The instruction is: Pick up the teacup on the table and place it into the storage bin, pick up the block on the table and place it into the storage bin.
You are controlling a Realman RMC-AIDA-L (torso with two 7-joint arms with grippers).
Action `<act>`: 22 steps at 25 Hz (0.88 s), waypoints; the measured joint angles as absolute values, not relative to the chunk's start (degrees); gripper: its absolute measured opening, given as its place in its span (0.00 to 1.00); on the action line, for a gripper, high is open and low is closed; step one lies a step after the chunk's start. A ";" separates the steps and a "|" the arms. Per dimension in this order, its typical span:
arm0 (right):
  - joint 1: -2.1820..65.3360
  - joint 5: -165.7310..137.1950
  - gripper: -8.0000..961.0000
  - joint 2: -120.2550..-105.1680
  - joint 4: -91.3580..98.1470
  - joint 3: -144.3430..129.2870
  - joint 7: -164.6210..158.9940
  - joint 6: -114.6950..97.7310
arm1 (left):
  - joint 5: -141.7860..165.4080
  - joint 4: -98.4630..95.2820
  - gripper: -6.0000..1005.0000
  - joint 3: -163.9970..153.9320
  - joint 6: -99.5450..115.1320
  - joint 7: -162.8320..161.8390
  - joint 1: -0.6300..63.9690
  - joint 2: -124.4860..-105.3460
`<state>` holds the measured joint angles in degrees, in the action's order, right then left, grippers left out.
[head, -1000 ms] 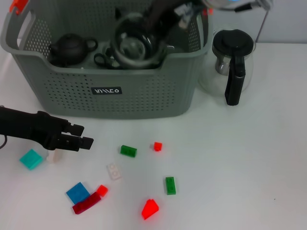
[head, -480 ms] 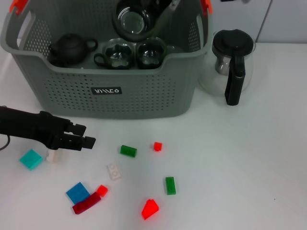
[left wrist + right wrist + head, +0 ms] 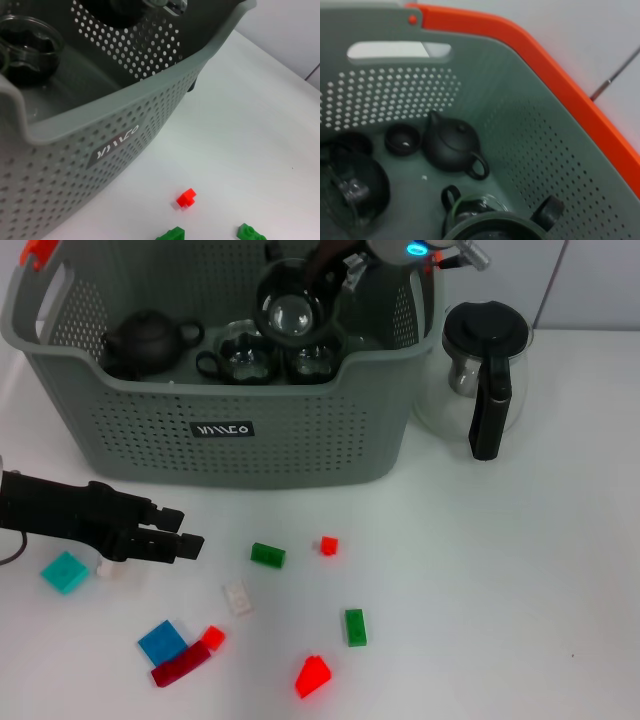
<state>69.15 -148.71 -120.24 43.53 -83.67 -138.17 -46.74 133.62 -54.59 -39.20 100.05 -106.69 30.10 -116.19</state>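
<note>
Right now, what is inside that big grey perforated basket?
The grey perforated plastic basket holds a dark teapot and glass teacups. The right hand hangs above them with another glass cup, covering part of the floor.

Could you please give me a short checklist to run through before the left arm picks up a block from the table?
1. Left gripper low over the table, left of the green block: ok.
2. Left fingers empty: ok.
3. White block lies free of its neighbours: ok.
4. Storage bin has room inside: ok.
5. Right gripper out of the bin: not ok, it is over the bin with a glass teacup.
6. Right fingers' hold on the cup: ok.
</note>
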 joint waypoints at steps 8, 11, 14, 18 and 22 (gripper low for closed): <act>69.65 -151.03 0.07 -120.18 40.19 -83.21 -138.53 -44.44 | 133.69 -53.86 0.57 -39.33 99.29 -106.44 30.08 -116.25; 69.45 -151.15 0.07 -120.08 39.35 -83.12 -138.49 -44.08 | 133.68 -53.56 0.57 -39.48 99.23 -106.43 30.15 -116.31; 69.37 -151.22 0.07 -120.06 38.24 -83.09 -138.20 -43.24 | 133.68 -53.27 0.57 -39.52 99.23 -106.43 30.24 -116.34; 69.31 -152.83 0.07 -120.06 37.51 -83.33 -138.06 -42.82 | 133.68 -53.26 0.57 -39.54 99.22 -106.43 30.07 -116.36; 69.51 -154.52 0.07 -120.21 37.22 -83.70 -137.12 -42.74 | 133.68 -53.26 0.57 -39.56 99.22 -106.43 30.03 -116.37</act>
<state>69.51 -154.52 -120.21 37.22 -83.70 -137.12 -42.74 133.68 -53.26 -39.56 99.22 -106.43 30.03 -116.37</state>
